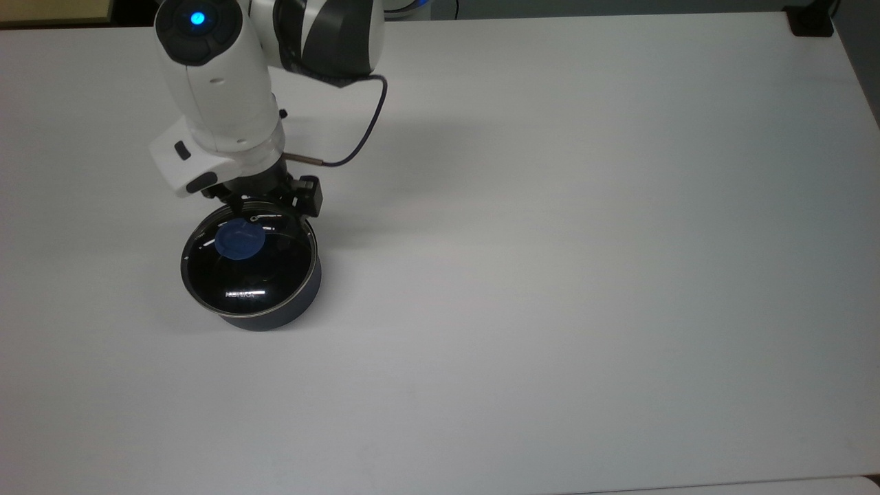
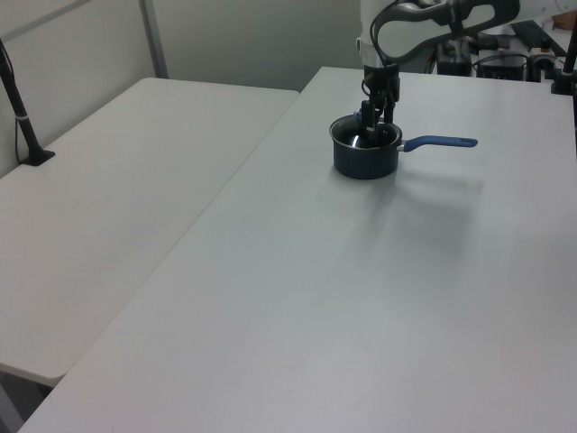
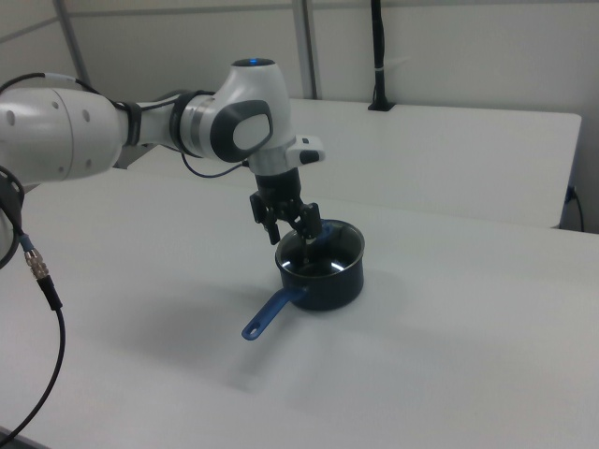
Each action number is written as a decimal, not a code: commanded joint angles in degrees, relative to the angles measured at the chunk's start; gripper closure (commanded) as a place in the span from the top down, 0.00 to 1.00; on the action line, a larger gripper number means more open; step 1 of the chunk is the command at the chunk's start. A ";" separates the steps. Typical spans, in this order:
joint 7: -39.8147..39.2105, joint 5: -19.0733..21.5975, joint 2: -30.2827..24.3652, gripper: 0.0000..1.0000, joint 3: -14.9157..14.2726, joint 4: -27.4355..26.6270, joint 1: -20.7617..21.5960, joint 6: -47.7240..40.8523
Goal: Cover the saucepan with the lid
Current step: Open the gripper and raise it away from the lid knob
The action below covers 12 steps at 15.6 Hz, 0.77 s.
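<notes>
arm (image 3: 140, 126) bent downward; pincer (image 3: 292, 227) pointing down; fingers apart

the lid (image 1: 247, 265) looks like glossy glass with a thin metal rim; the table (image 1: 550, 275) is matt white.

I am looking into a robotics lab or test room, not a kitchen. A white Franka Panda arm (image 3: 140, 126) reaches in from nine o'clock in the right view, a blue status light glowing on its wrist. Plain white worktables (image 2: 297, 298) stand pushed side by side, with a seam between two of them in the left view. A loose black cable (image 3: 37, 281) with a metal connector hangs at eight o'clock in the right view. Black clamp-mounted poles (image 2: 20, 108) rise from the far table edges. Pale partition walls with metal uprights (image 3: 304, 47) close the background, and dark cabled equipment (image 2: 505, 63) sits at one o'clock in the left view.
</notes>
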 commanded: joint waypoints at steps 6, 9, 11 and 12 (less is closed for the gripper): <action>-1.85 0.37 -11.60 1.00 -0.02 -3.15 1.50 -7.15; -1.76 -2.26 -17.05 1.00 1.20 -5.96 1.59 -7.85; -1.67 -3.50 -20.83 1.00 3.40 -8.43 1.33 -9.69; -1.76 -4.02 -22.16 1.00 4.02 -9.31 1.33 -10.92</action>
